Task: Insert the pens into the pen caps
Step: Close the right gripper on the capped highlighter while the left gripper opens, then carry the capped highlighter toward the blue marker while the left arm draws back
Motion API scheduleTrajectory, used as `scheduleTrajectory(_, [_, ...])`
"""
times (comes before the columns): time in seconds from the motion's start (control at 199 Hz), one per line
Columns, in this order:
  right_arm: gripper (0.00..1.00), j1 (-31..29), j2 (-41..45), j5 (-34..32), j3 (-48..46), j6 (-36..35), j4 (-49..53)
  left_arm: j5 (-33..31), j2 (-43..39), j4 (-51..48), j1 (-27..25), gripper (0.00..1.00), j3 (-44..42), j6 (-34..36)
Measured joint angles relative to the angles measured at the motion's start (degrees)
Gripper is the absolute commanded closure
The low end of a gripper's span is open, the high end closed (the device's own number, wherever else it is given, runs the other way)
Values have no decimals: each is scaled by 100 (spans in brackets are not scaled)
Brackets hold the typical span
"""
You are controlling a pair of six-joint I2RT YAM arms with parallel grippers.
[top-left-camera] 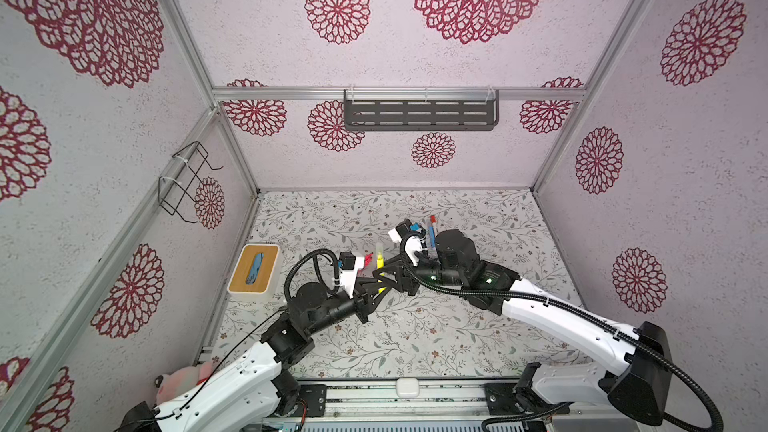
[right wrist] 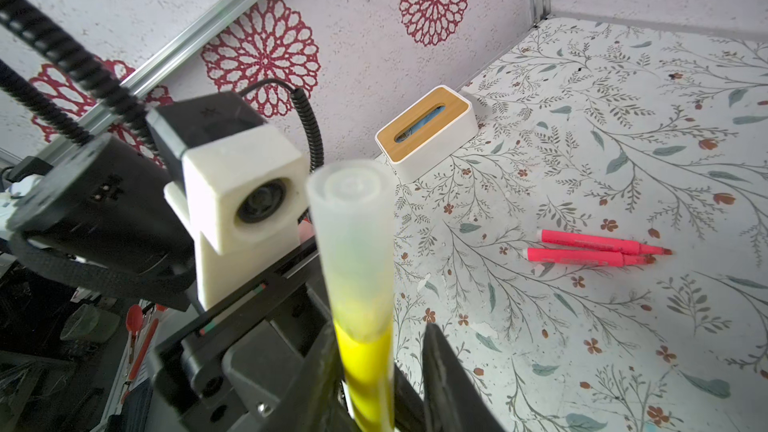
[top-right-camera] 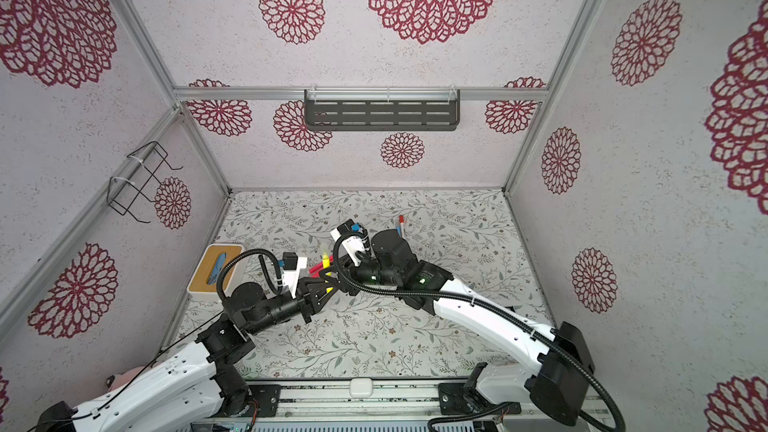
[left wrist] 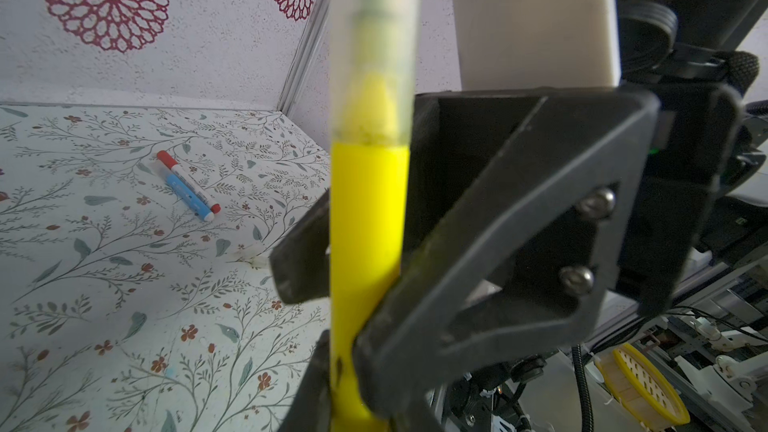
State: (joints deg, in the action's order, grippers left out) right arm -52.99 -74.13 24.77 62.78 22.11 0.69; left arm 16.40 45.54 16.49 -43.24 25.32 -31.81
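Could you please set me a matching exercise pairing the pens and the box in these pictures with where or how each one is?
1. yellow marker pen with translucent cap
2. two pink marker pens
3. blue marker pen
4. white box with wooden lid

A. beside the left wall
B. raised off the table
C. lying uncapped, side by side
D. lying beside a white pen with red ends

Pairs: 1-B, 2-C, 3-D, 4-A.

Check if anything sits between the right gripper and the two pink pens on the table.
Nothing visible lies on the table between them. But the capped yellow pen stands between the jaws of the right gripper, with the left gripper shut on it; it likely has to back off that pen before reaching the pink pens.
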Motion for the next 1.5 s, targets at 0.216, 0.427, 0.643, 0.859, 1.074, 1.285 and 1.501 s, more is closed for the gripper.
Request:
scheduleTrajectory(0.216, [95, -2, -79, 44, 0, 35, -116, 4, 63, 59, -13, 100, 0, -57])
scheduleTrajectory(0.427, [100, 0, -96, -26, 0, 46, -122, -94, 76, 33, -17, 45, 2, -98])
scheduleTrajectory(0.643, [100, 221, -74, -595, 63, 212, 254, -1010, 101, -671, -37, 34, 114, -162])
scheduleTrajectory(0.859, [100, 1019, -472, -1384, 960, 308, 1552, -1768, 127, -1349, -39, 35, 203, -297])
scheduleTrajectory(1.074, [100, 1556, -1709, -1814, 2041, 214, 2732, -2002, 83, -1598, -39, 35, 199, -389])
scheduleTrajectory(1.285, [100, 1818, -3324, -2000, 3342, -63, 3775, -2076, 2, -1718, -50, 35, 199, -422])
scheduleTrajectory(1.501, [100, 1974, -5066, -2120, 5265, -367, 4645, -2124, -111, -1869, -61, 36, 197, -448])
